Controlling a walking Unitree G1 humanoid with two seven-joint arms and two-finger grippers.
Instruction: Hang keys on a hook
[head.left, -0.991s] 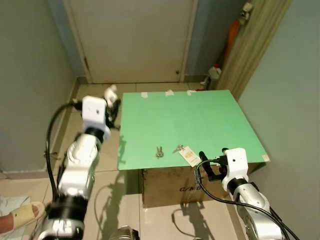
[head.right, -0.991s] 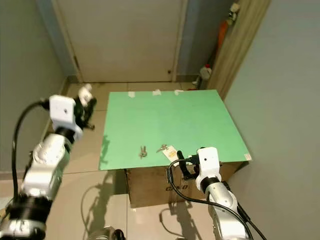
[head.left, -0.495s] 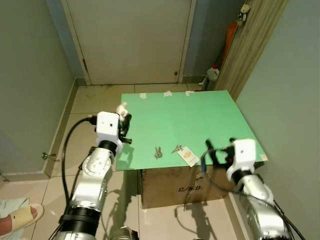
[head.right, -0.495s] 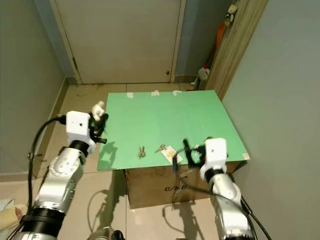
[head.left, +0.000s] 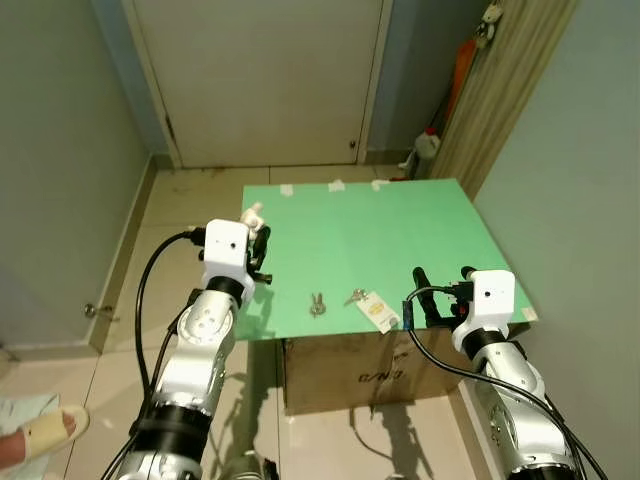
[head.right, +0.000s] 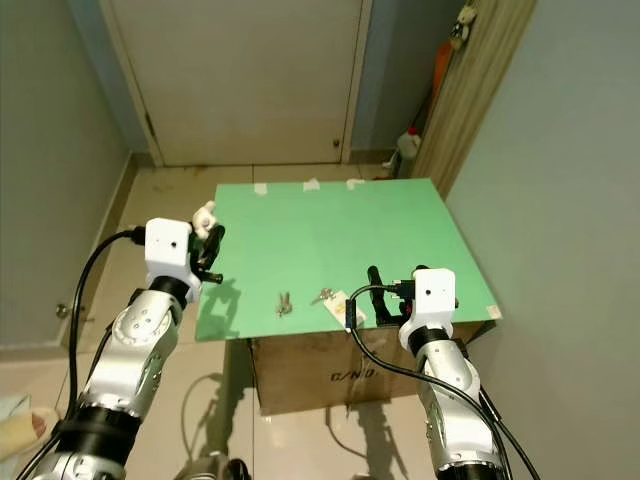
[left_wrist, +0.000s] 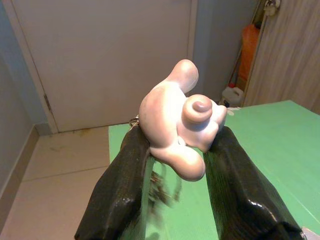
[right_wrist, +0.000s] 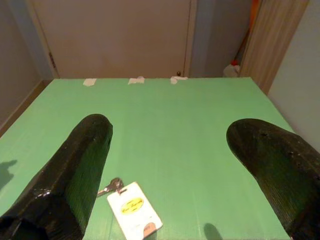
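My left gripper (head.left: 255, 228) hangs over the left edge of the green table top (head.left: 400, 225), shut on a pale pink figurine keychain (left_wrist: 177, 117). Its keys (left_wrist: 160, 185) dangle blurred below the fingers (left_wrist: 125, 180). My right gripper (head.left: 440, 292) is open at the table's near right edge, nothing between its fingers (right_wrist: 75, 170). On the table near the front lie a small bunch of keys (head.left: 318, 303) and a key with a white and yellow tag (right_wrist: 134, 212), the tag just ahead of the right gripper.
The green top rests on a cardboard box (head.left: 370, 375). A closed door (head.left: 270, 80) stands behind, with a white bottle (head.left: 428, 148) and an orange object (head.left: 462, 70) beside a wooden panel (head.left: 510, 90). A person's sandalled foot (head.left: 35, 440) is at the lower left.
The left arm has swung right to the table's left edge, still holding the figurine keychain. The right gripper has risen to the table's front edge. The camera has barely moved.
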